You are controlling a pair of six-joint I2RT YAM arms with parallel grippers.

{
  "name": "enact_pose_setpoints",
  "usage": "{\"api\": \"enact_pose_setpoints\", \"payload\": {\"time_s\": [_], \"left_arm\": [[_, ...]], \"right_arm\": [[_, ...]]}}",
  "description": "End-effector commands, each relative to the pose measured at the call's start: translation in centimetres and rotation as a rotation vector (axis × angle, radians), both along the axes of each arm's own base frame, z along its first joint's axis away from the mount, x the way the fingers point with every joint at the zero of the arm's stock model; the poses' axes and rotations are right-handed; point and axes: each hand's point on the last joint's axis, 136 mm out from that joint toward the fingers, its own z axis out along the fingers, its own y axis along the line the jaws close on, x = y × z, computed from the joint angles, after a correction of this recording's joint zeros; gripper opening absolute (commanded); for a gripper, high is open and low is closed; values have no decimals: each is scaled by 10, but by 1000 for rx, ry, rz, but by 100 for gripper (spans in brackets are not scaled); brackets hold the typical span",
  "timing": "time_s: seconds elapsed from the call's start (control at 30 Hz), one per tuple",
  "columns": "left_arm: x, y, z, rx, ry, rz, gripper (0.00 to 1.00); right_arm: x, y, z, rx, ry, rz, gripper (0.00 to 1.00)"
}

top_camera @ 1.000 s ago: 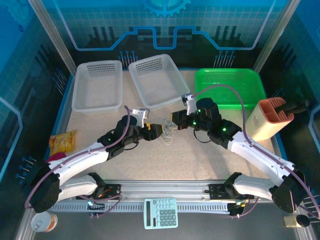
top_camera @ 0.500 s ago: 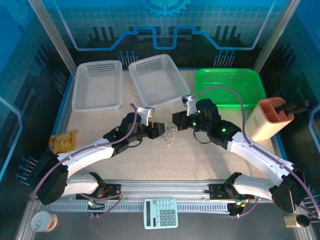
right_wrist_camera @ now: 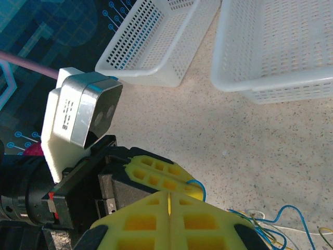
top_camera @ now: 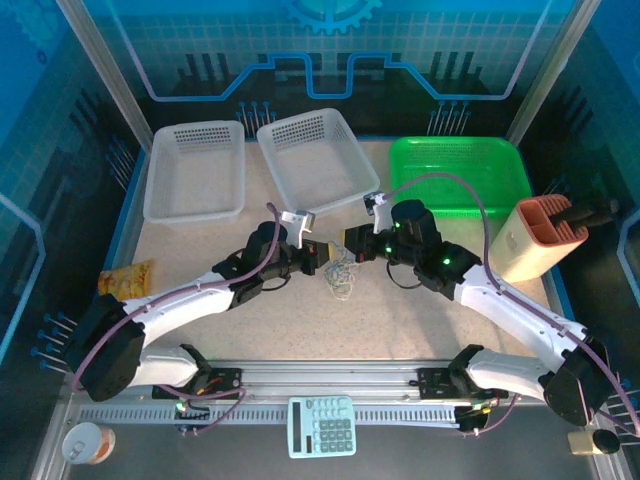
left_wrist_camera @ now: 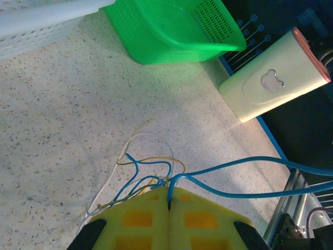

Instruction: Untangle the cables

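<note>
Cables point(top_camera: 340, 273): thin curly whitish, tan-yellow and blue cords, tangled on the speckled surface point(top_camera: 400, 320) between my arms | yellow-padded left gripper point(left_wrist_camera: 169, 198) pinched on a blue strand point(left_wrist_camera: 169, 187), tangle just beyond its tips | right gripper point(right_wrist_camera: 169, 200) closed, no visible hold, facing it tip-to-tip | I'd pull left.

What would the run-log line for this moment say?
task: untangle cables | left gripper: shut on blue cable | right gripper: shut | tangle: on table
</note>
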Motion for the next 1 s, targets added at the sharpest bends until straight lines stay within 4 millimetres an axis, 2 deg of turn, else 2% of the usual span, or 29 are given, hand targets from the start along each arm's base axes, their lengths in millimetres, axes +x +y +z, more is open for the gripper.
{"api": "enact_pose_setpoints", "payload": {"time_s": [0.0,0.03,0.07,0.17,0.37,0.57,0.8,0.83,0.87,0.9,0.97], "left_arm": [[-1,-9,33,-73,-33,-26,0],[-1,-9,39,-81,-25,-22,0],[-1,-9,45,-90,-17,-19,0],[0,-10,62,-109,16,-6,0],[2,-15,81,-152,88,10,0],[5,-23,94,-212,126,14,0],[-2,-35,103,-218,136,-14,0],[-3,-36,106,-222,136,-17,0],[-5,-37,108,-226,136,-22,0],[-5,-37,112,-233,137,-24,0],[-7,-37,120,-251,135,-26,0]], "right_arm": [[5,-11,9,11,-38,-41,31],[4,-16,-3,-9,-24,-49,45],[3,-19,-7,-21,-27,-52,55],[-3,-27,-21,-59,-41,-54,70],[-23,-33,-51,-63,-68,-3,84],[-31,-18,-66,-50,-88,40,89],[1,-10,-84,-113,-90,-61,87],[6,-12,-89,-125,-86,-86,82],[10,-14,-95,-131,-77,-105,73],[14,-17,-102,-137,-63,-126,59],[17,-23,-118,-153,-27,-155,40]]}}
